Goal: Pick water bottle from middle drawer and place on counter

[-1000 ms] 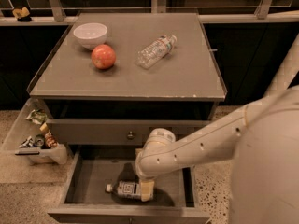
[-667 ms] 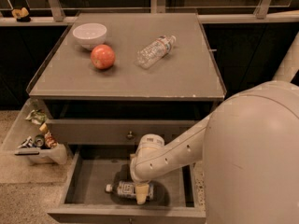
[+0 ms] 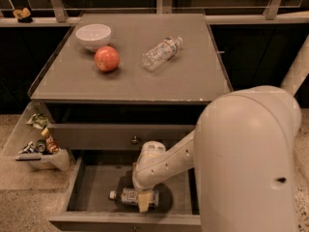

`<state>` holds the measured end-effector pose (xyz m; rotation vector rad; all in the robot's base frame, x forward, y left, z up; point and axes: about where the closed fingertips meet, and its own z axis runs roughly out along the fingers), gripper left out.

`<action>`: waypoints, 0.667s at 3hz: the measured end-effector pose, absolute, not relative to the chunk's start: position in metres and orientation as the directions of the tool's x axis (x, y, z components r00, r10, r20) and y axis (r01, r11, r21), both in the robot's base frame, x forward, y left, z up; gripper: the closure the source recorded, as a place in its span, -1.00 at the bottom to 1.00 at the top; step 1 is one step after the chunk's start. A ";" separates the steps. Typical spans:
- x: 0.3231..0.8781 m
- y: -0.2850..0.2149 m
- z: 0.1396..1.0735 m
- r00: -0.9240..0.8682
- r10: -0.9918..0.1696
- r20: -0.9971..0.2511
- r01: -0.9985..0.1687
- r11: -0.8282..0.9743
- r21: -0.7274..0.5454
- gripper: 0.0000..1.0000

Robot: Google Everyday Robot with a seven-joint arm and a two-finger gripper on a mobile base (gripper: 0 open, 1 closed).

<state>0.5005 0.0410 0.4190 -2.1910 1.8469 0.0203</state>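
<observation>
bottom centre: the water bottle (image 3: pixel 126 195) lies flat in the open middle drawer (image 3: pixel 91 182), cap left, long axis left-right. the gripper (image 3: pixel 145 203) sits over its right half; whether its grip is closed cannot be told.

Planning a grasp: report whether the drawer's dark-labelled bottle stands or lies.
Lying on its side: the clear plastic water bottle stretches across the grey wooden middle drawer, white cap leftward. The gripper is at it.

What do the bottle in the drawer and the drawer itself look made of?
Water bottle: seemingly clear plastic, white cap, dark label. Middle drawer: likely painted wood, matte grey floor and walls. The gripper is down over the bottle inside the drawer.
</observation>
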 end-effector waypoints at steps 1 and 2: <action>0.495 0.055 0.374 0.193 -0.962 -0.193 -0.975 -0.166 -0.145 -1.00; 0.495 0.055 0.374 0.193 -0.962 -0.193 -0.975 -0.166 -0.145 -1.00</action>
